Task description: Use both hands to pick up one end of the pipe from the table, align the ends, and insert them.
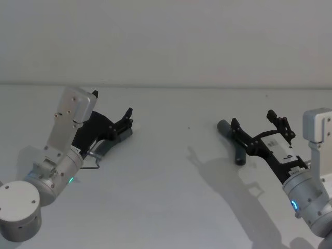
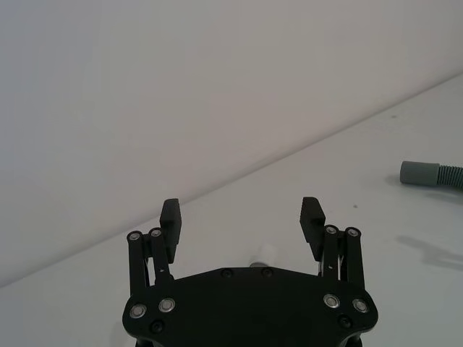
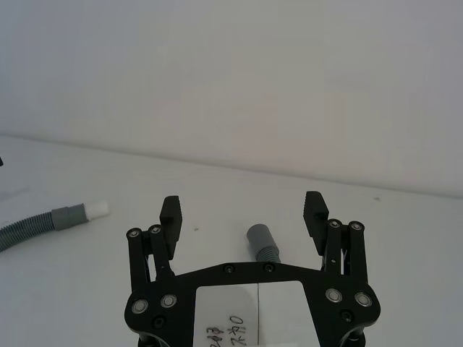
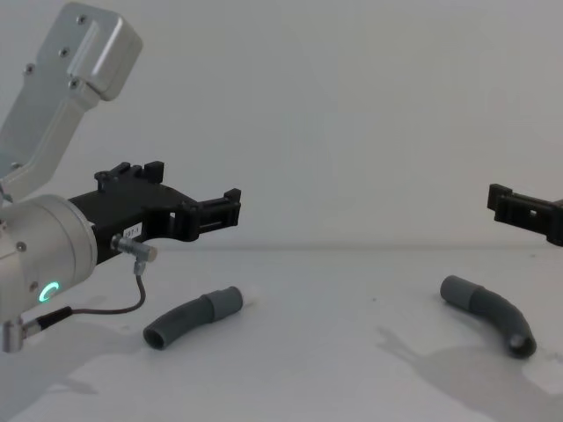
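White table (image 1: 166, 187) keeps your two hose pieces well apart, plug piece (image 4: 189, 318) below your left end effector (image 2: 242, 217), socket piece (image 4: 488, 309) below your right end effector (image 3: 244, 211), both spread wide, so each arm can take its own.

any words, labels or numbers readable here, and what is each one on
White label on the right black two-finger gripper: handwritten marks, sideways and cut off at the picture's edge, maybe "203"; not surely readable.
Small white tag on the left black two-finger gripper: too small to read.
Dark-grey ribbed hose piece with whitish plug tip, dark-grey curved hose piece with socket cuff, white table: no text.
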`<action>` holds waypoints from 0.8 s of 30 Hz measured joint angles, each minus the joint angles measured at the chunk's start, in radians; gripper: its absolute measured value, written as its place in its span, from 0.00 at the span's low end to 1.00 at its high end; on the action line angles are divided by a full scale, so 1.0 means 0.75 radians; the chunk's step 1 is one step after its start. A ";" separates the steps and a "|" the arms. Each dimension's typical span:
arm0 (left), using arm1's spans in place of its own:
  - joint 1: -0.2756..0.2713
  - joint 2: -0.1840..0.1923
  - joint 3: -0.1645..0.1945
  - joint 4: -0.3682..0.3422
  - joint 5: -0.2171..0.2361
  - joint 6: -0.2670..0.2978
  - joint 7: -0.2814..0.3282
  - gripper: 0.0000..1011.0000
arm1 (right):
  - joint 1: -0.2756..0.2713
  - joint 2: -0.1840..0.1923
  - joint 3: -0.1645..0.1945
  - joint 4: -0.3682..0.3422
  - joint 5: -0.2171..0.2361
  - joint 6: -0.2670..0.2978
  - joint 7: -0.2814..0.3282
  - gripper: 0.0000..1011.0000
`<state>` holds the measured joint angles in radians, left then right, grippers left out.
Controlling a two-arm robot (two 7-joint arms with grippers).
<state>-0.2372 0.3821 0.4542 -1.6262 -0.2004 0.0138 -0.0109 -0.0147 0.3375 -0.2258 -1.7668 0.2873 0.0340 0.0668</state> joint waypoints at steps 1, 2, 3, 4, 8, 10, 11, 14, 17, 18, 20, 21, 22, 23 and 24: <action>0.000 0.000 0.000 0.000 0.000 0.000 0.000 0.99 | 0.000 0.000 0.000 0.000 0.000 0.000 0.000 0.99; 0.000 0.000 0.000 0.000 0.000 0.000 0.000 0.99 | 0.000 0.000 0.000 0.000 0.000 0.000 0.000 0.99; 0.000 0.000 0.000 0.000 0.000 0.000 0.000 0.99 | 0.000 0.000 0.000 0.000 0.000 0.000 0.000 0.99; 0.000 0.000 0.000 0.000 0.000 0.000 0.000 0.99 | 0.000 0.000 0.000 0.000 0.000 0.000 0.000 0.99; 0.000 0.000 0.000 0.000 0.000 0.000 0.000 0.99 | 0.000 0.000 0.000 0.000 0.000 0.000 0.000 0.99; 0.000 0.000 0.000 0.000 0.000 0.000 0.000 0.99 | 0.000 0.000 0.000 0.000 0.000 0.000 0.000 0.99; 0.000 0.000 0.000 0.000 0.000 0.000 0.000 0.99 | 0.000 0.000 0.000 0.000 0.000 0.000 0.000 0.99; 0.000 0.000 0.000 0.000 0.000 0.000 0.000 0.99 | 0.000 0.000 0.000 0.000 0.000 0.000 0.000 0.99; 0.000 0.000 0.000 0.000 0.000 0.000 0.000 0.99 | 0.000 0.000 0.000 0.000 0.000 0.000 0.000 0.99; 0.000 0.000 0.000 0.000 0.000 0.000 0.000 0.99 | 0.000 0.000 0.000 0.000 0.000 0.000 0.000 0.99; 0.000 0.000 0.000 0.000 0.000 0.000 0.000 0.99 | 0.000 0.000 0.000 0.000 0.000 0.000 0.000 0.99; 0.000 0.000 0.000 0.000 0.000 0.000 0.000 0.99 | 0.000 0.000 0.000 0.000 0.000 0.000 0.000 0.99; 0.000 0.000 0.000 0.000 0.000 0.000 -0.001 0.99 | 0.000 0.000 0.000 0.000 0.000 0.000 0.000 0.99; -0.001 0.000 0.000 0.000 0.000 0.001 -0.001 0.99 | 0.000 0.000 0.000 0.000 0.000 0.000 0.000 0.99; -0.003 0.001 0.000 0.001 0.000 0.005 -0.005 0.99 | 0.000 0.000 0.000 0.000 0.000 0.000 0.000 0.99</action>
<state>-0.2392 0.3827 0.4542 -1.6257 -0.2004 0.0174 -0.0149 -0.0146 0.3375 -0.2259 -1.7668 0.2874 0.0340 0.0668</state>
